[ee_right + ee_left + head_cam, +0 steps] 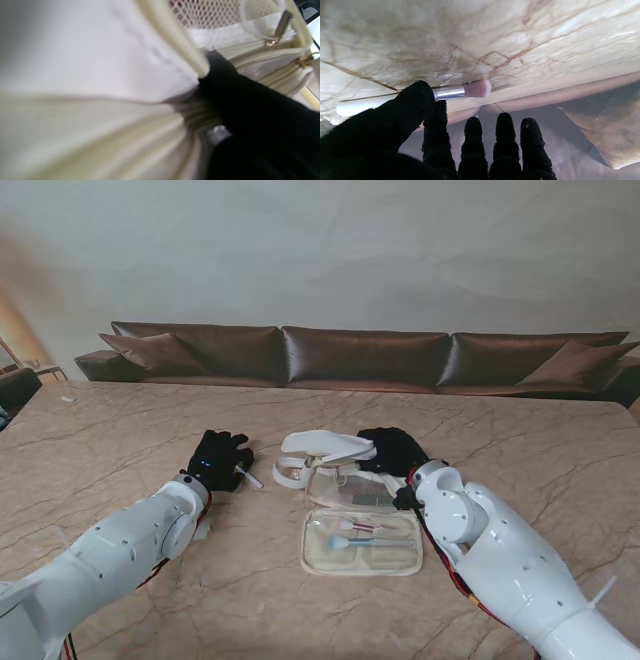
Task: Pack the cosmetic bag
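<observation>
- My left hand point(218, 459) pinches a makeup brush point(450, 93): in its wrist view the thumb point(416, 100) presses on the handle just behind the silver collar, with another finger under it, and the pink bristles stick out past the thumb.
- The other three fingers of that hand are spread apart and stretched forward, touching nothing.
- The brush's white handle runs back past the thumb, lying low over the marble table point(120, 430); I cannot tell whether it touches the surface.
- From the stand view, that hand sits well apart from the cosmetics bag point(362, 525), which is to its right.
- My right hand point(393, 450) grips the raised lid point(328, 444) of the bag; its wrist view shows a black finger point(225, 72) pressed against the cream edge piping, with white lining filling most of the picture, blurred.
- Just beyond that finger I see a mesh pocket point(212, 12) with something red behind it, and a gold zipper pull point(271, 41) beside the zip.
- Nearer to me than the right hand, the bag's open front flap point(320, 565) lies flat on the table, with several brushes point(355, 535) tucked in it, pink and blue tips visible.
- The bag's strap point(285, 470) loops out to the left of the right hand.
- Far beyond both hands, a brown sofa point(365, 358) stands along the table's far edge.
</observation>
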Controlling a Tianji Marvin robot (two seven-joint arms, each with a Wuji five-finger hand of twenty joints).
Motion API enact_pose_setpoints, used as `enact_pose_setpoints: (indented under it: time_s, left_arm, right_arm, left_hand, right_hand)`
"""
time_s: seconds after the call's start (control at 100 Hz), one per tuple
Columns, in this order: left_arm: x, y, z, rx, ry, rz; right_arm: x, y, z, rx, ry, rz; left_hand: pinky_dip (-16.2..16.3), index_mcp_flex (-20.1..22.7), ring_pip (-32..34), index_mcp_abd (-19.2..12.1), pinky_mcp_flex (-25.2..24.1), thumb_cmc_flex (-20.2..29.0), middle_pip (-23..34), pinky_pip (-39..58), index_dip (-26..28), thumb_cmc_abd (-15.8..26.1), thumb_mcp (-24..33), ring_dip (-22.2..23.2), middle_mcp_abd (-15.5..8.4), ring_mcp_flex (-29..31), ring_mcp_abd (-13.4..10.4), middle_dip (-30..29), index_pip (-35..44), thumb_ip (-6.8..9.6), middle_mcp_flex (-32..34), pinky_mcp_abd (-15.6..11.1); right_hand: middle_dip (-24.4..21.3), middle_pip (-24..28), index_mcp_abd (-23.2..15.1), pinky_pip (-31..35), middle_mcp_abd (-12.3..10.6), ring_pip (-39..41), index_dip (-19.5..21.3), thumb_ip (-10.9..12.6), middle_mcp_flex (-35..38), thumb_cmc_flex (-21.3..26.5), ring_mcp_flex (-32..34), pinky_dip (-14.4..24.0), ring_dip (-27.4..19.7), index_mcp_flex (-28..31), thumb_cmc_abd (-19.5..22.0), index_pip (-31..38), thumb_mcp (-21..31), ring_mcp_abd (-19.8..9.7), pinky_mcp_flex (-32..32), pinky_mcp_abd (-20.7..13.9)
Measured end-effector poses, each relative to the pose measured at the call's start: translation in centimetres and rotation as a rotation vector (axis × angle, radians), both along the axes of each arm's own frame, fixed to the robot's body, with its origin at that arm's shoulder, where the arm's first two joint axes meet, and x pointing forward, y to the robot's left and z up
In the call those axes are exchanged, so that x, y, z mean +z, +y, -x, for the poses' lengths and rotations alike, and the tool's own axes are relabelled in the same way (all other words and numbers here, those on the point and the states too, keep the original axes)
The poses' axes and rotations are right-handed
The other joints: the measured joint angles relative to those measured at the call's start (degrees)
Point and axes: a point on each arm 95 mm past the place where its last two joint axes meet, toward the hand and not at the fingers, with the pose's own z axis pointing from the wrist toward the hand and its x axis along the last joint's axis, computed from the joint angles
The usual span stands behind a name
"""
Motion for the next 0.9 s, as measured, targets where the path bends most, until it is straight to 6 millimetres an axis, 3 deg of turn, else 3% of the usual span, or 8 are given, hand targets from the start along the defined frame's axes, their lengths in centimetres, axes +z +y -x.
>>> enact_pose_setpoints:
  time_s: [0.11,0.26,0.36,0.41,0.45,0.48,0.55,0.9]
  left_arm:
    - [0.0,0.0,0.4,0.003,-0.006,0.003]
    - [-0.1,0.2,1.2,0.023,-0.004,0.016]
    - [-0.2,0.3,1.6,0.024,0.002,0.019]
    - [-0.2,0.5,1.7,0.029,0.004,0.024]
    - [-0.2,0.8,1.8,0.04,0.01,0.038]
    - [-0.3,1.0,1.9,0.051,0.019,0.051]
    - [-0.6,1.5,2.2,0.07,0.037,0.079]
    - [-0.8,1.7,2.9,0.105,0.045,0.14]
  right_arm:
    - [0.0,0.1,0.0,0.0,0.0,-0.001]
    - [-0.1,0.1,-0.1,0.001,0.0,-0.002]
    - [-0.1,0.1,-0.1,0.001,0.001,-0.003]
    - [-0.1,0.2,0.0,0.001,0.0,-0.003]
    - [-0.1,0.2,0.0,0.001,0.0,-0.003]
    - [-0.1,0.2,0.0,0.001,0.0,-0.003]
    - [-0.1,0.2,0.0,0.001,-0.001,-0.004]
    - [-0.1,0.4,0.0,0.003,-0.003,-0.006]
  left_hand:
    - [0.0,3.11,0.34,0.0,-0.01,0.12,0.87,0.04,0.01,-0.26,-1.09,0.0,-0.12,3.7,0.23,0.75,1.68,-0.19,6.39,0.7]
    - [0.0,2.27,1.31,0.49,-0.01,0.07,2.61,0.04,-2.0,-0.25,-1.2,0.0,-0.65,10.2,0.54,2.53,1.67,-0.19,13.82,1.89]
    - [-0.07,0.77,0.45,7.11,-0.01,-4.06,2.19,-0.6,-2.94,-0.07,1.67,-0.07,-0.65,10.47,0.56,2.58,-0.58,0.29,13.82,2.22]
    - [-0.58,0.15,-0.25,7.74,-0.01,-5.16,1.91,-1.15,-4.09,-0.25,2.67,-0.68,-0.87,10.47,0.55,2.58,-1.75,1.29,13.82,2.26]
    - [-1.0,0.15,-0.97,10.32,-0.01,-5.31,1.65,-2.03,-7.06,-0.28,2.86,-1.24,-1.42,10.46,0.56,2.58,-9.01,1.29,13.79,2.31]
    - [-1.3,-0.01,-1.43,10.24,-0.01,-5.36,1.49,-2.27,-11.99,-0.29,3.79,-1.35,-1.4,10.42,0.55,2.58,-19.68,1.32,13.71,2.69]
    - [-1.38,-0.05,-1.66,10.49,-0.01,-5.55,1.5,-2.75,-15.24,-0.1,6.86,-1.39,-1.4,10.42,0.55,2.58,-27.28,2.27,13.72,2.8]
    - [-1.88,1.68,-2.25,9.39,0.03,-4.52,1.5,-3.46,-15.25,-2.46,8.36,-2.14,-1.4,10.42,0.55,2.56,-27.24,2.15,13.97,3.59]
  right_hand:
    - [0.0,0.0,0.02,0.0,0.0,0.01,0.0,0.0,0.0,0.0,0.0,0.01,0.26,0.0,0.0,0.0,0.0,0.0,0.12,0.0]
    - [-0.05,0.0,0.14,0.02,0.0,0.05,0.0,0.01,0.0,0.0,0.0,0.02,0.38,0.01,0.0,0.0,0.0,0.0,0.15,0.0]
    - [-0.08,0.0,0.15,0.02,0.0,0.06,0.0,0.01,0.0,0.0,0.0,0.02,0.39,0.01,-0.01,0.0,0.0,0.0,0.15,0.0]
    - [-0.18,0.0,0.14,0.02,0.0,0.07,0.0,0.01,0.0,0.0,0.0,0.02,0.39,0.01,-0.01,0.0,0.0,0.0,0.15,0.0]
    - [-0.2,0.0,0.15,0.03,0.0,0.08,0.0,0.01,0.0,0.0,0.0,0.02,0.39,0.01,-0.01,0.0,0.0,0.0,0.15,0.0]
    - [-0.2,0.0,0.15,0.03,0.0,0.08,0.0,0.01,0.0,0.0,0.0,0.02,0.39,0.01,-0.01,0.01,0.0,0.0,0.15,0.0]
    - [-0.23,0.0,0.17,0.04,0.0,0.09,0.0,0.01,0.0,0.0,0.0,0.02,0.39,0.01,-0.01,0.01,0.0,0.0,0.15,0.0]
    - [-0.25,0.0,0.19,0.26,0.0,0.42,0.0,0.01,0.0,0.0,0.0,0.04,0.4,0.01,-0.01,0.01,0.0,0.0,0.16,0.0]
